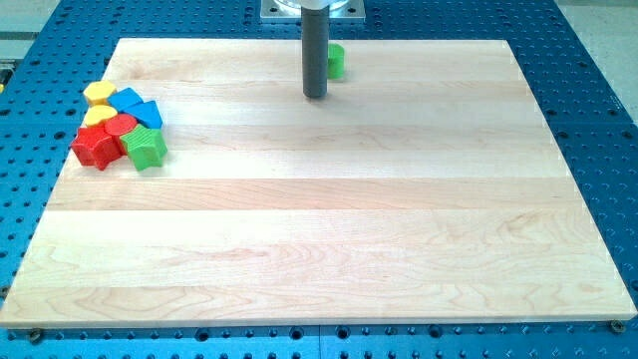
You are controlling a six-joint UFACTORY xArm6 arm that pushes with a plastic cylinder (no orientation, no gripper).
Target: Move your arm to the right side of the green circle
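Note:
The green circle (336,61) sits near the top edge of the wooden board (319,219), partly hidden behind the dark rod. My tip (315,96) rests on the board just below and to the left of the green circle, close to it. I cannot tell whether the rod touches the block.
A cluster of blocks lies at the board's left edge: two yellow blocks (98,92), a blue block (127,100), a blue triangle (148,114), a red circle (121,126), a red star (96,148) and a green star (146,148). A blue perforated table surrounds the board.

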